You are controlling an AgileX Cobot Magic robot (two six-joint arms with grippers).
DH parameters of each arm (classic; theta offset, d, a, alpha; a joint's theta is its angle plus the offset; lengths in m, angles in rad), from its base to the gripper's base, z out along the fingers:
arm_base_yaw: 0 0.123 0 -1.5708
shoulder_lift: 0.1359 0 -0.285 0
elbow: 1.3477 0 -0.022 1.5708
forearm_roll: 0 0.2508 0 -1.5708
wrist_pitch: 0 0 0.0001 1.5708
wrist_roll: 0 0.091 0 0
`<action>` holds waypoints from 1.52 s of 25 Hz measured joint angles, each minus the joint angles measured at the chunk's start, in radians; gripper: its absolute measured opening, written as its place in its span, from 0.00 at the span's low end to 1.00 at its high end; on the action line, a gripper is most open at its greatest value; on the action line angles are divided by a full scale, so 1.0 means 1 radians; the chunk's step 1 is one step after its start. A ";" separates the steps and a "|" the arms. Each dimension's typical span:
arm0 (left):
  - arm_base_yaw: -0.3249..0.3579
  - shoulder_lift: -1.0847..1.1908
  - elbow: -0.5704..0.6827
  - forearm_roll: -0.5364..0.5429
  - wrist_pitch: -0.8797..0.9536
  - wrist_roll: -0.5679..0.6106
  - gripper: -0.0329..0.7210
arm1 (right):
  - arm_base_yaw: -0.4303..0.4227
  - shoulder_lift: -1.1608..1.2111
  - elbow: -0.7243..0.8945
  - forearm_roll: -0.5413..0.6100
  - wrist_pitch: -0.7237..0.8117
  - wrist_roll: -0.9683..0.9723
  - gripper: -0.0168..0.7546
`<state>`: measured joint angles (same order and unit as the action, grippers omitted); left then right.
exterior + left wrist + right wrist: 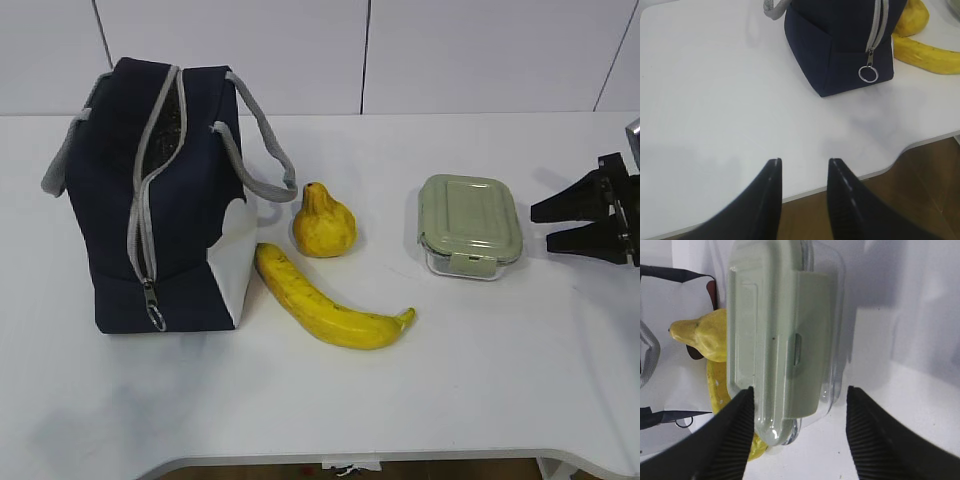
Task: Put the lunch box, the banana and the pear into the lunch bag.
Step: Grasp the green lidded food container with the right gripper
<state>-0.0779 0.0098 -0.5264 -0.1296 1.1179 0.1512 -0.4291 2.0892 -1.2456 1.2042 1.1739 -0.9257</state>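
Fingers of my right gripper stand spread and empty, aimed at the box just ahead without touching it; my left gripper hangs partly parted over bare table, grasping nothing, near the bag. I judge no step done: box, pear and banana all lie on the table outside the bag. All three items remain to be loaded through its unzipped top.
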 joint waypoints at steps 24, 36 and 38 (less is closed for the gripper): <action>0.000 0.000 0.000 0.000 0.000 -0.002 0.36 | 0.009 0.056 -0.102 0.044 0.000 -0.026 0.80; 0.000 0.000 0.000 0.000 0.000 -0.007 0.36 | 0.073 0.112 -0.105 0.051 0.000 -0.049 0.79; 0.000 0.000 0.000 0.000 0.000 -0.009 0.36 | 0.084 0.116 -0.105 0.051 0.000 -0.050 0.79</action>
<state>-0.0779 0.0098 -0.5264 -0.1296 1.1179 0.1421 -0.3453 2.2050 -1.3507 1.2557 1.1739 -0.9755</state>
